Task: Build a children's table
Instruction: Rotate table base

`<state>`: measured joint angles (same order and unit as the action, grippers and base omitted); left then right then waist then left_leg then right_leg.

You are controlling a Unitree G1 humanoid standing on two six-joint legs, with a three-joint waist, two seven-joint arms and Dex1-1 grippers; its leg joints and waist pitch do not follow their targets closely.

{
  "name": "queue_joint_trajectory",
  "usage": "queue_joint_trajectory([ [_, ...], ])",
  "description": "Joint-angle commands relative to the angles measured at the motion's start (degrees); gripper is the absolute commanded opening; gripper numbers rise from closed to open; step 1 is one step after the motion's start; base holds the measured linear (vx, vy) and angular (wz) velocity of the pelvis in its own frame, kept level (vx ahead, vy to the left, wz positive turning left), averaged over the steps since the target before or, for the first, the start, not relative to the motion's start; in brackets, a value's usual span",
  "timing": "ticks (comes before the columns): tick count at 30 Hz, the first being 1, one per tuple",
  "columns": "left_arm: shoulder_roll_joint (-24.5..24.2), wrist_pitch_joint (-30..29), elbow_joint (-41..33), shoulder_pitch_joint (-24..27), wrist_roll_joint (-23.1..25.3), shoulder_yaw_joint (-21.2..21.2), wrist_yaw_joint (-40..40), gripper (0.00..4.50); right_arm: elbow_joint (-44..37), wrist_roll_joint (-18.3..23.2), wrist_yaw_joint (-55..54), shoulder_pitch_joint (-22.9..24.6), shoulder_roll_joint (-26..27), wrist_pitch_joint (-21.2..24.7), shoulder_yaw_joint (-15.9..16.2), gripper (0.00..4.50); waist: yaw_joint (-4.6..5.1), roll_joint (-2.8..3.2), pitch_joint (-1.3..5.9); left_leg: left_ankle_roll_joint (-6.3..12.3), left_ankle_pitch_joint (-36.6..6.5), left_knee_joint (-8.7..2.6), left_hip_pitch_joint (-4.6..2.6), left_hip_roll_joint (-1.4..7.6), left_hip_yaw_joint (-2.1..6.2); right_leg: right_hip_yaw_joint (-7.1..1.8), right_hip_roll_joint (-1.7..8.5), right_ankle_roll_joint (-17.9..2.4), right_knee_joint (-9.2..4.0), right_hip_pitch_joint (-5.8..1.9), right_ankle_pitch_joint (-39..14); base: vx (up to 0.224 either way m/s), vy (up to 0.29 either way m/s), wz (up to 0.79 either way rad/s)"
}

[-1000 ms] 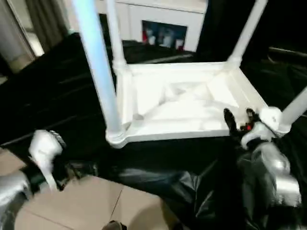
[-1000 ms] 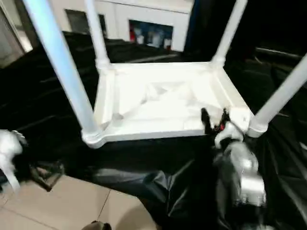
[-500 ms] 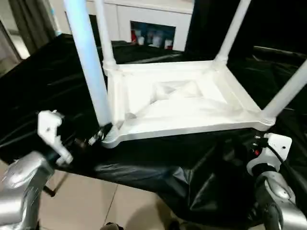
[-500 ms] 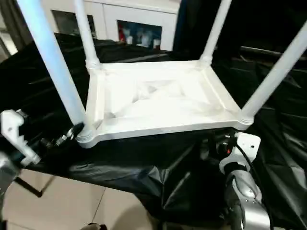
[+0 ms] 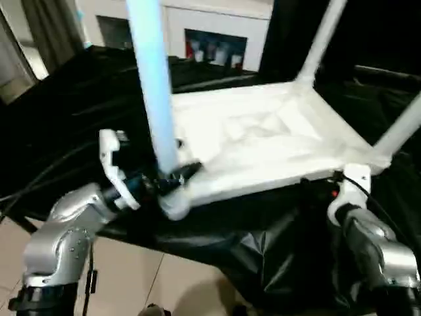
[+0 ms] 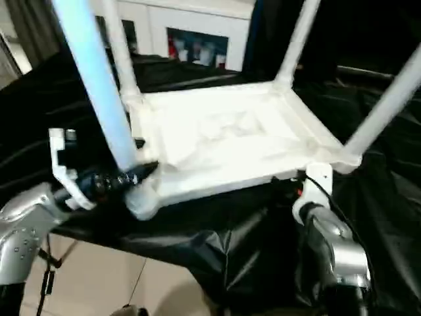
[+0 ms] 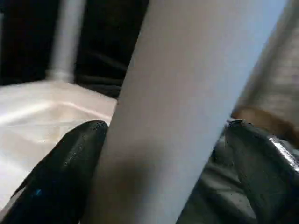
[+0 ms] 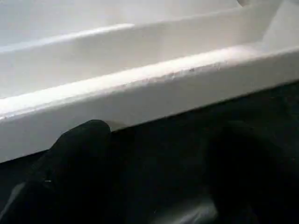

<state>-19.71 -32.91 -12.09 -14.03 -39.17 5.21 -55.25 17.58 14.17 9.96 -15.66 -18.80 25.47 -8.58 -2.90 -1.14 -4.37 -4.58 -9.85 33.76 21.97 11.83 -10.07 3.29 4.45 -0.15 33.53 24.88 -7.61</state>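
Note:
The children's table lies upside down on a black-draped surface, its white ribbed tabletop [image 5: 263,145] facing up and its white legs standing up from the corner sockets. My left gripper [image 5: 176,161] is open around the base of the near left leg [image 5: 152,85]. In the left wrist view that leg [image 7: 187,112] passes between the two black fingers [image 7: 60,177]. My right gripper [image 8: 163,135] is open just short of the tabletop's near rim [image 8: 140,88], beside the near right leg [image 5: 401,128], with black cloth between its fingers.
Black sheeting [image 5: 79,105] covers the work surface and hangs over its front edge. Tan floor tiles [image 5: 131,276] lie below. A white cabinet [image 5: 217,26] stands at the back and a curtain [image 5: 46,26] hangs at the back left.
My left arm has swung in from the low left, and its gripper now straddles the near left leg. My right gripper dropped off the near right corner, then came back up to the near rim.

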Motion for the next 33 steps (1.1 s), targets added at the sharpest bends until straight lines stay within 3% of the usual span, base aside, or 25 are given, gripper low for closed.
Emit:
queue_joint_trajectory([
  [1, 0.0, -3.3, -3.9, -2.2, -4.4, -3.1, -2.9, 4.5, 3.8, -1.0, 1.6, -2.8, -0.2, -0.6, 1.3, 4.46, -0.15, 0.22, 4.23, -0.22, -13.0, -3.97, -0.63, 0.25, -0.31, -1.81, 2.05, -9.6, -2.92, -3.49, -14.1, 0.0, 0.0, 0.0],
  [4, 1.6, -5.6, -5.3, -5.1, -7.0, -5.5, -3.4, 4.5, 8.2, -1.9, 3.1, -6.5, -0.2, -2.3, 2.3, 4.46, 0.18, -0.12, 4.37, -0.27, -12.2, -3.59, -0.43, 0.13, -0.5, -1.87, 2.14, -10.1, -2.72, -3.74, -14.1, 0.0, 0.0, 0.0],
  [9, 5.6, -3.4, -2.9, -8.7, -3.4, -11.1, -4.3, 4.5, 12.4, -3.0, 5.0, -10.5, 1.0, -3.5, 4.4, 4.46, 0.59, -0.49, 4.38, -0.26, -13.5, -3.38, -0.15, 0.05, -0.46, -1.68, 2.14, -7.1, -3.55, -3.88, -21.7, 0.0, 0.0, 0.0],
  [11, 7.4, -1.5, 0.0, -10.6, -0.7, -13.9, -4.8, 4.5, 14.1, -3.7, 5.7, -12.1, 2.1, -4.3, 5.3, 4.46, 0.6, -0.4, 4.42, -0.32, -14.8, -3.18, -0.58, -0.05, -0.52, -1.6, 2.1, -5.4, -4.28, -3.38, -25.8, 0.0, 0.0, 0.0],
  [12, 9.5, 0.5, 3.3, -12.8, 1.5, -16.3, -5.4, 4.5, 15.8, -4.3, 6.6, -13.6, 3.5, -5.2, 6.3, 4.46, 0.74, -0.18, 4.42, -0.3, -15.0, -3.27, -0.35, -0.13, -0.36, -1.46, 2.18, -4.8, -4.53, -3.41, -27.6, 0.0, 0.0, 0.0],
  [18, 13.2, 3.7, 9.0, -16.8, 4.3, -19.3, -5.0, 4.5, 19.2, -5.6, 8.0, -16.2, 6.0, -7.4, 8.1, 4.46, 1.19, -0.23, 4.51, -0.83, -18.1, -3.13, -0.24, -0.14, 0.24, -0.53, 2.33, -3.2, -5.09, -3.64, -32.2, 0.0, 0.0, 0.0],
  [22, 16.6, 8.5, 14.4, -19.4, 8.3, -21.4, -3.7, 4.5, 22.6, -6.4, 9.2, -18.2, 7.8, -9.5, 9.1, 4.46, 1.1, -0.19, 4.72, -0.23, -17.8, -2.96, -0.77, -0.03, 0.12, -0.55, 2.35, -4.5, -5.27, -3.33, -29.9, 0.0, 0.0, 0.0],
  [24, 17.9, 10.7, 16.9, -20.3, 10.1, -21.8, -3.2, 4.5, 24.0, -6.8, 9.6, -19.1, 8.5, -10.4, 8.8, 4.46, 1.34, -0.31, 4.65, 0.37, -17.8, -3.17, -0.27, -0.03, 0.21, -0.35, 2.3, -5.2, -5.11, -3.74, -29.2, 0.0, 0.0, 0.0],
  [33, 20.5, 18.4, 26.2, -23.8, 17.4, -22.5, 1.4, 4.5, 27.8, -7.1, 11.1, -21.2, 9.7, -13.6, 8.3, 4.46, 1.26, -0.26, 5.06, 1.62, -15.6, -3.03, -0.4, 0.15, 0.04, -0.66, 2.35, -8.5, -4.41, -3.99, -23.3, 0.0, 0.0, 0.0],
])
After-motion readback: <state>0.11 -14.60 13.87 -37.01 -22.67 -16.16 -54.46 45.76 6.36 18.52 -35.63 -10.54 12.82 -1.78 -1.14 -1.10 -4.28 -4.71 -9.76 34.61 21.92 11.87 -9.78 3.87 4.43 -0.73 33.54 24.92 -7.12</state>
